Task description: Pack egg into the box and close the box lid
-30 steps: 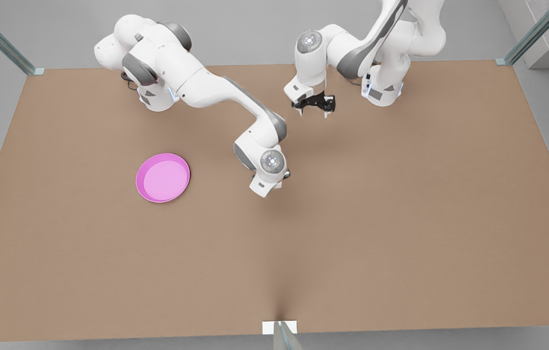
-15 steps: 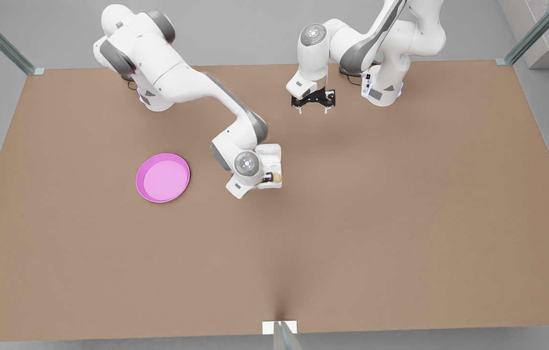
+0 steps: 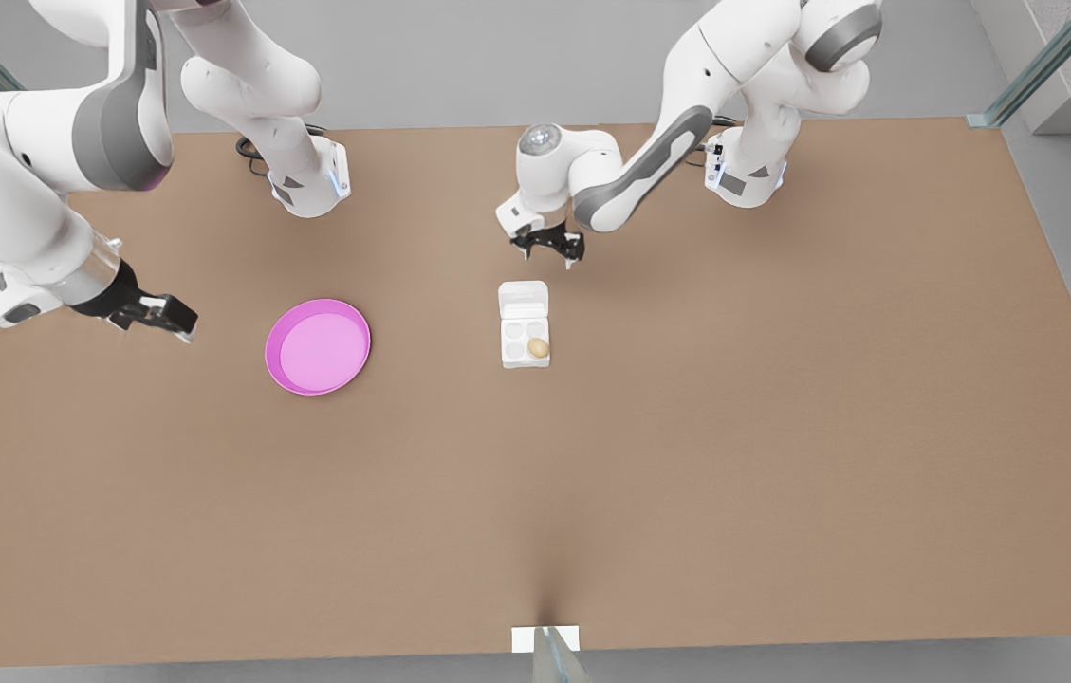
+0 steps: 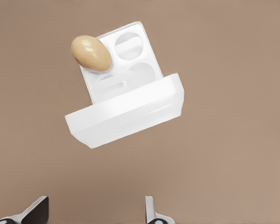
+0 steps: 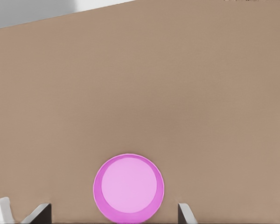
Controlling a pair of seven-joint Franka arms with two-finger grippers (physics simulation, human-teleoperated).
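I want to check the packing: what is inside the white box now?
The egg sits in one cup of the box; the other three cups look empty. The box lid stands open. The bottom of the egg's cup is covered by the egg.

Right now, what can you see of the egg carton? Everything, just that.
The box is a small white carton, plastic-looking, resting flat on the brown table to the front view's right of the pink plate. Its base has four round cups; the egg sits in one cup, the other three are bare. The box lid, a shallow tray with rounded corners, is swung open on the side toward the left pincer, which hovers open nearby, not touching. Nothing else touches the box.
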